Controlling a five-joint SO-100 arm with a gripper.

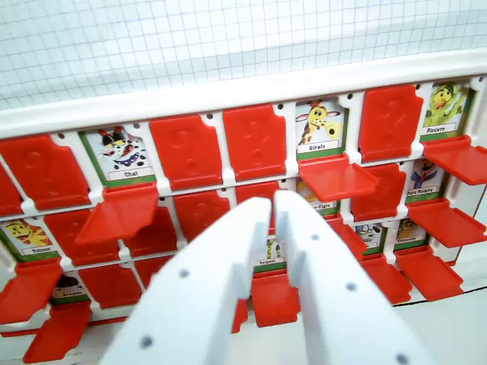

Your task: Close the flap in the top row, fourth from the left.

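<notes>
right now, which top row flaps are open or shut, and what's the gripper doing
Chat flap: open, folded down, picture showing
Girafe flap: open, folded down
Pieuvre flap: open, folded down
flap between Girafe and Pieuvre: shut
two flaps between Chat and Girafe: shut
gripper: fingertips nearly together, holding nothing

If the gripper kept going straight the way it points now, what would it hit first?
Probably the closed red flap in the board's second row, just past the gripper tips; depth is hard to judge from the wrist view.
</notes>
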